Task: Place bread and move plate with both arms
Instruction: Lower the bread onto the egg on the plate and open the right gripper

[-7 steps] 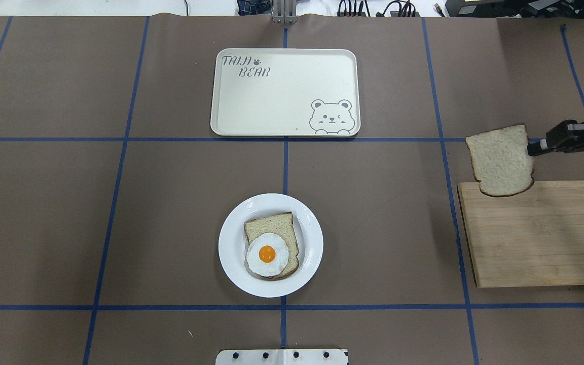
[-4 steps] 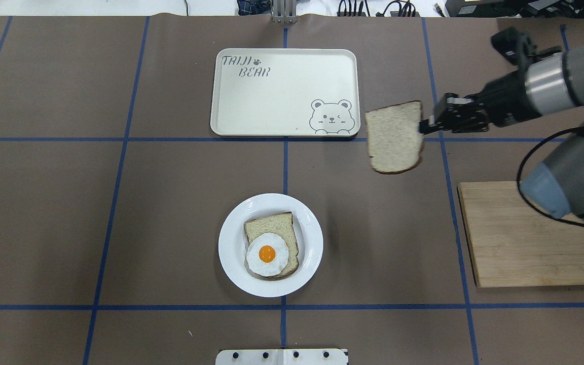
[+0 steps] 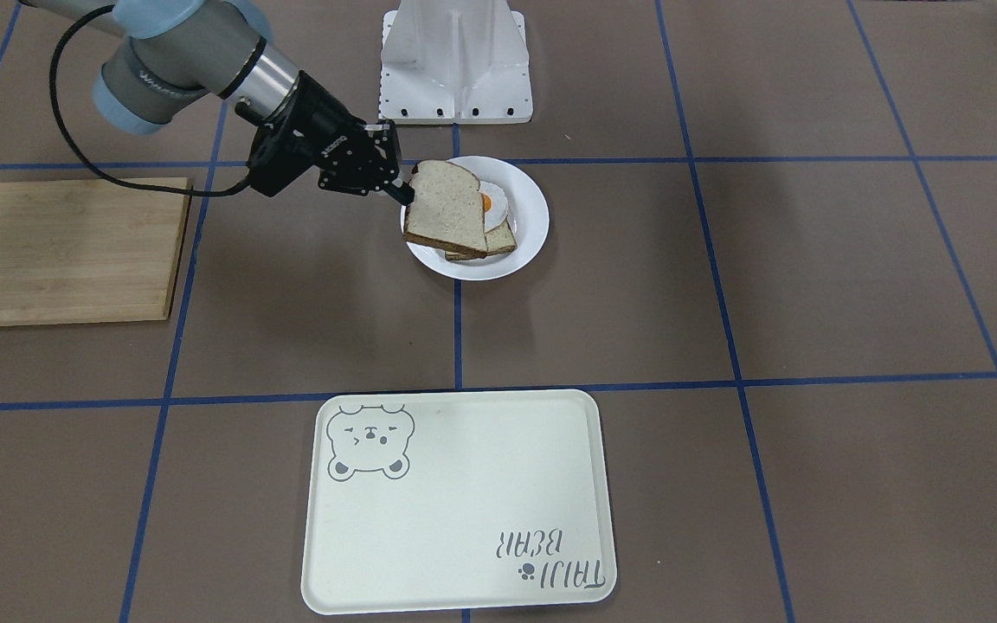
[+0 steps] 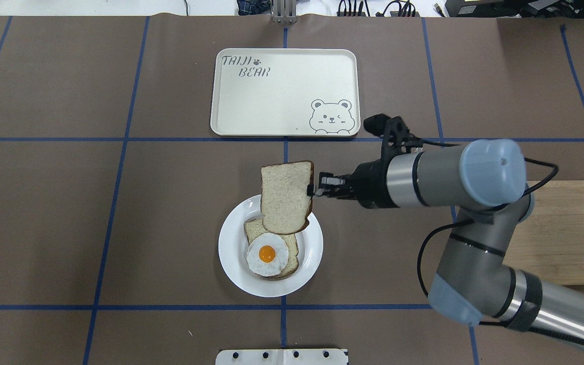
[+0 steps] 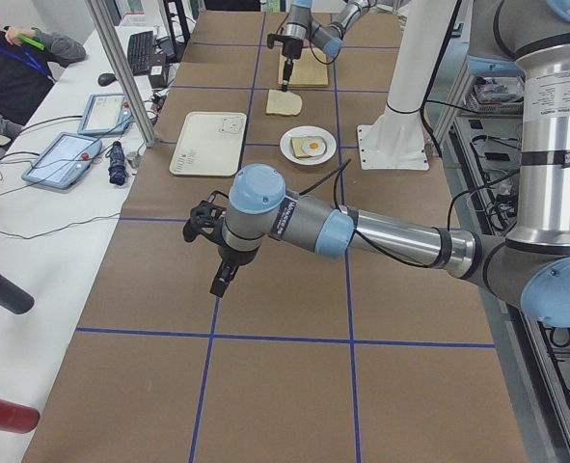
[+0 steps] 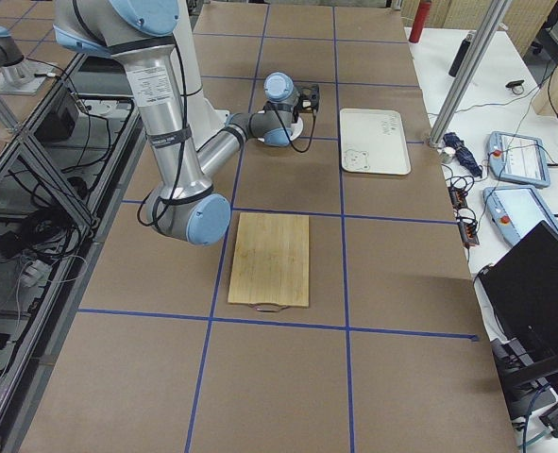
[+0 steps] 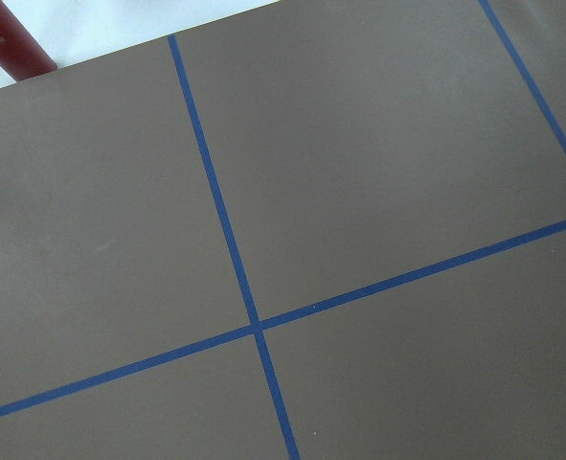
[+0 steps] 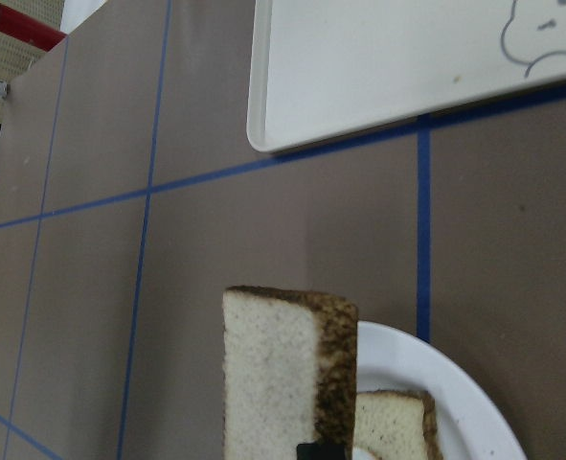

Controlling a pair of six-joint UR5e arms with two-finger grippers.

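Note:
My right gripper (image 4: 312,190) is shut on the crust edge of the bread (image 4: 287,196), a plain slice held in the air over the far part of the white plate (image 4: 231,253). On the plate lies another slice with a fried egg (image 4: 267,254). In the front-facing view the gripper (image 3: 401,189) holds the bread (image 3: 447,208) tilted above the plate (image 3: 529,216). The right wrist view shows the bread (image 8: 283,369) above the plate rim (image 8: 455,383). My left gripper (image 5: 222,280) shows only in the exterior left view, low over bare table; I cannot tell whether it is open.
A cream bear-print tray (image 4: 284,91) lies beyond the plate. A bamboo cutting board (image 4: 566,238) lies at the right, partly under my right arm. The white base block (image 4: 282,356) is at the near edge. Blue tape lines cross the brown table.
My right arm has carried the bread from above the cutting board's far corner leftward across the table to over the plate. The plate and egg slice have not moved.

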